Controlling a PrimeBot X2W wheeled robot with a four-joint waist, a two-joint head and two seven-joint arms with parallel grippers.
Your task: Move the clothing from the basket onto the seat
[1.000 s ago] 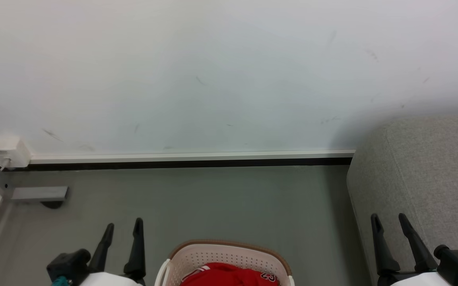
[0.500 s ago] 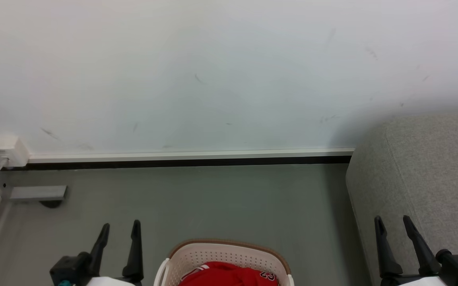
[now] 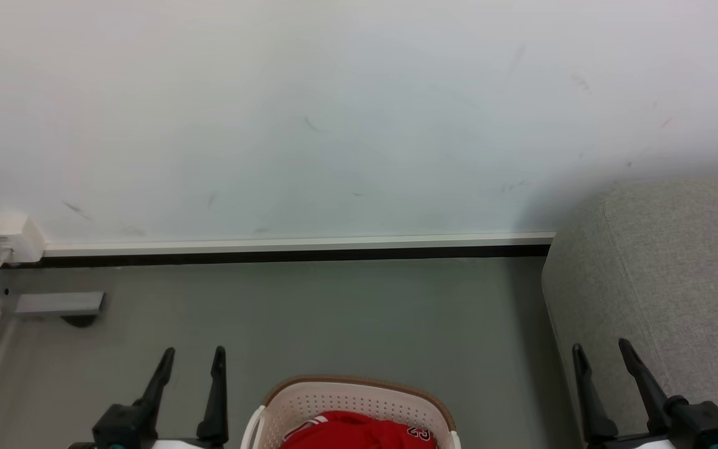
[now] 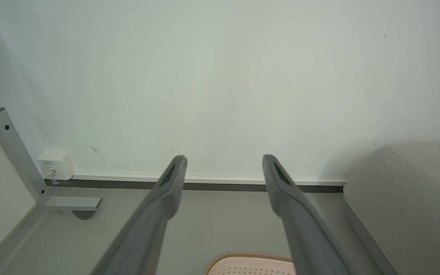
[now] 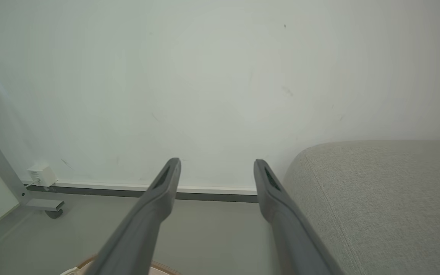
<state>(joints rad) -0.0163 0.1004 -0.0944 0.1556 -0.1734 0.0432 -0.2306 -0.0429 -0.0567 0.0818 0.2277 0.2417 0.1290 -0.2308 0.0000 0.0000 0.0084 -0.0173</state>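
In basket (image 3: 359, 380): clothing (image 3: 353, 433). On floor (image 3: 334, 312), mid near edge: basket. Right, apart, against wall (image 3: 334, 125): seat (image 3: 664, 268). Far-left floor corner: box (image 3: 10, 237).

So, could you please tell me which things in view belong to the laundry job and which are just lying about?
Belongs to the job: red clothing; basket holding it; grey seat on the right; left hand and right hand, both open and empty.

Just lying about: white wall box; grey metal frame foot; skirting strip.
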